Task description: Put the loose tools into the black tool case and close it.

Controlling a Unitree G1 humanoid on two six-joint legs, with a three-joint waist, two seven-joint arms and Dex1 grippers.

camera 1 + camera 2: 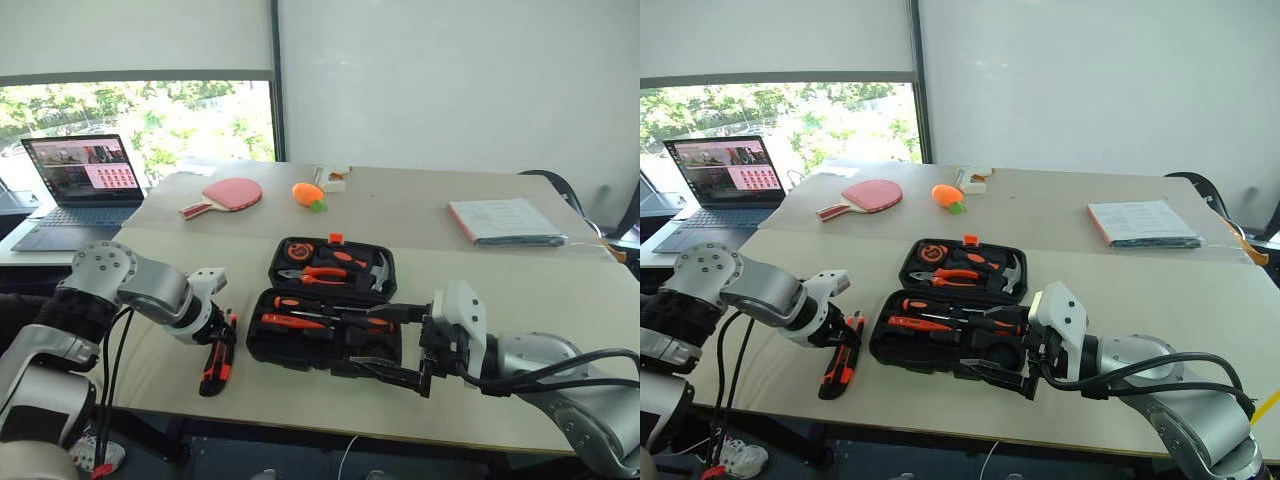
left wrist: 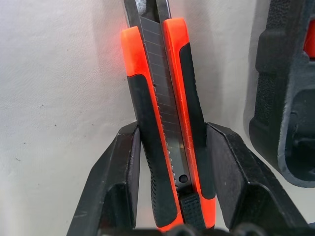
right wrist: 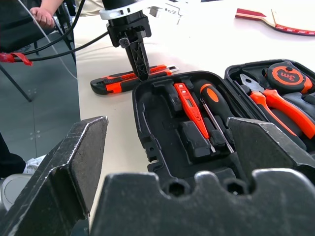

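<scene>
The black tool case (image 1: 262, 345) lies open in the middle of the table, its lid half toward the far side. Orange-and-black screwdrivers (image 1: 310, 322) sit in the near half; pliers (image 1: 318, 272) and a tape measure (image 3: 287, 76) sit in the lid half. An orange-black utility knife (image 1: 217, 365) lies flat on the table just left of the case. My left gripper (image 1: 225, 338) points down over it, and the left wrist view shows both fingers (image 2: 123, 167) pressed against the sides of the knife (image 2: 170, 123). My right gripper (image 1: 385, 343) hovers open at the case's front right corner, holding nothing.
At the back of the table lie a red paddle (image 1: 232, 193), an orange carrot toy (image 1: 308, 195) and a small white object (image 1: 332, 178). A laptop (image 1: 85, 185) stands far left and a booklet (image 1: 505, 220) far right. The table's front edge is close to the knife.
</scene>
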